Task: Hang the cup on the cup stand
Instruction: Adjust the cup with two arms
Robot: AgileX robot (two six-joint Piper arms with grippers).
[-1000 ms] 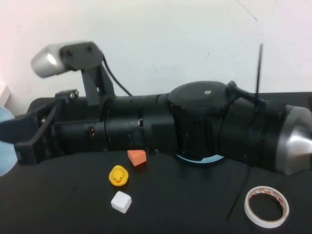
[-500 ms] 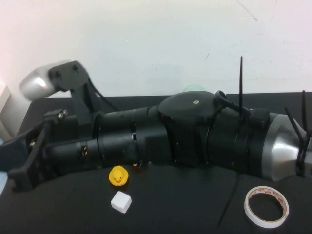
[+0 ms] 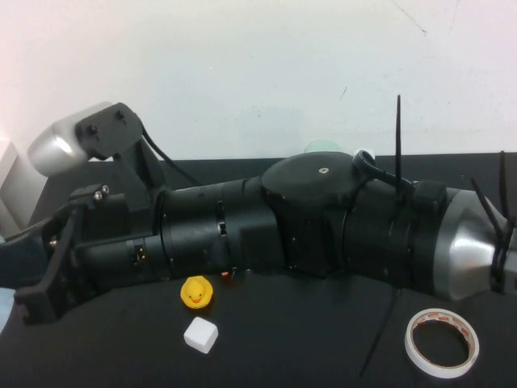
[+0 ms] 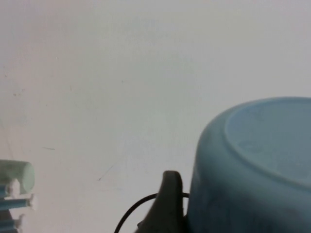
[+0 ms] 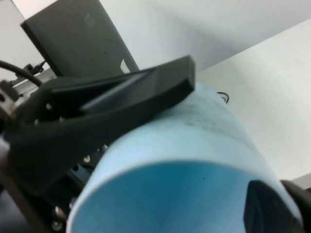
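The cup (image 5: 194, 145), a light blue tumbler, lies sideways in the air between both grippers. My right gripper (image 5: 284, 196) is shut on its rim, one finger inside the mouth and one outside. The left gripper's finger (image 5: 126, 92) lies along the cup's outer wall. In the left wrist view the cup's base (image 4: 262, 160) stands beside that gripper's one visible finger (image 4: 168, 206), its tip slightly off the wall. In the high view the right gripper (image 3: 20, 263) reaches to the far left, where only a sliver of cup (image 3: 5, 307) shows. Cup stand posts (image 4: 14, 203) show at a distance.
My right arm (image 3: 307, 226) spans the black table (image 3: 307, 347) and hides its middle. In front of it lie a yellow duck (image 3: 196, 292), a white cube (image 3: 200, 334) and a tape roll (image 3: 441, 342). A pale green cup (image 3: 323, 147) peeks over the arm.
The right arm has sunk and swung further left, covering the orange block and the stand's dish. The cup has slid almost out of the high view's left edge.
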